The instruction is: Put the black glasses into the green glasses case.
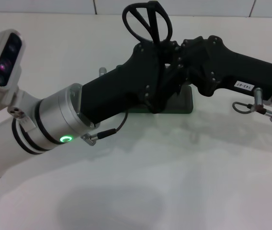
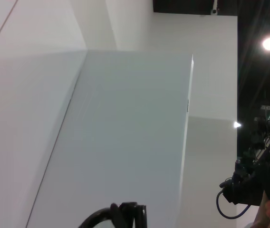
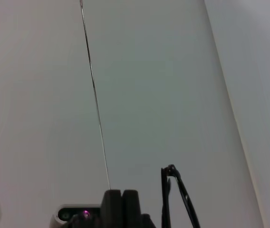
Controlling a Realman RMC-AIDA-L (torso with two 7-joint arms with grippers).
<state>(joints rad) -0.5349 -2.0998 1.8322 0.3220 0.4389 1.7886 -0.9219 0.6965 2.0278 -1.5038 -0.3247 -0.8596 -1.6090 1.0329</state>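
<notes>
Looking from the head: both black hands meet above the white tabletop's point(image 1: 174, 182) far middle. Left hand point(image 1: 157, 72) and right hand point(image 1: 176, 60) together hold the thin black-framed glasses point(image 1: 148, 21) upright over the dark green hard glasses case point(image 1: 186, 103); the right finger gap is nearly closed, the left one cannot be told. Right wrist: glasses frame point(image 3: 175, 197) against wall. Left wrist: only a dark curved part at the frame's edge.

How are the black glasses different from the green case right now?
The black glasses are held up in the air above the two pincers; the green glasses case lies flat on the table. The glasses are thin, open loops; the case is a solid slab, mostly hidden behind the arms.
</notes>
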